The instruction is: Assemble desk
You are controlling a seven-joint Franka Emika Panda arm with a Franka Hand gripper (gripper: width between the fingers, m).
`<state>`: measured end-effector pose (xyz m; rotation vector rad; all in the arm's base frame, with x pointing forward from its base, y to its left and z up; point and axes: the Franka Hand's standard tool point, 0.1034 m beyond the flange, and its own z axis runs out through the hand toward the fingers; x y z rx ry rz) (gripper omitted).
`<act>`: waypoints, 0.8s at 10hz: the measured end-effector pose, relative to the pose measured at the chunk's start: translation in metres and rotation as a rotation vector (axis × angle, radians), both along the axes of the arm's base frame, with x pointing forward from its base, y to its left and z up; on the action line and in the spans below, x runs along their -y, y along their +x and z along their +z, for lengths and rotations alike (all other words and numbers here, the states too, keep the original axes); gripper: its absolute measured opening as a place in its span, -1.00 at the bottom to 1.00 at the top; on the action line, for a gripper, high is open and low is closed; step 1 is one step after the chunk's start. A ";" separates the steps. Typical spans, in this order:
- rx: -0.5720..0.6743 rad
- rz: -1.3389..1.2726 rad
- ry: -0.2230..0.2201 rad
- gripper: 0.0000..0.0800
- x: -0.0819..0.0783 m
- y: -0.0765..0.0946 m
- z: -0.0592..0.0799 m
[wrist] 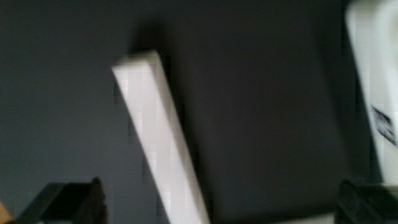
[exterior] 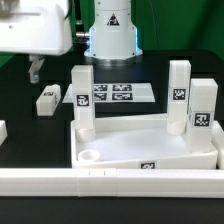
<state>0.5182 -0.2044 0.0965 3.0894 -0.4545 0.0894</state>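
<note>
Tool [exterior: 35, 72] wide open, empty, left of loose leg [exterior: 47, 99]; desk top [exterior: 150, 150] carries three upright legs

The wrist view is blurred: a long white side bar of the frame runs out of frame, and only the dark fingers' [wrist: 68, 203] tips show.

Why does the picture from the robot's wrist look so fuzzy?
Wrist view: the long white piece is smeared and soft, likely from motion or closeness; the background is dark. Exterior view: sharper, with the desk top brightly lit and slightly washed out.
</note>
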 end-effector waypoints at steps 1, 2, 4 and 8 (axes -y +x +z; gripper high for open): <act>-0.009 -0.016 0.011 0.62 0.004 -0.008 -0.006; -0.004 -0.013 0.010 0.62 0.002 -0.004 -0.004; -0.005 -0.012 0.009 0.62 0.002 -0.005 -0.004; -0.035 -0.101 0.044 0.62 0.001 -0.067 -0.043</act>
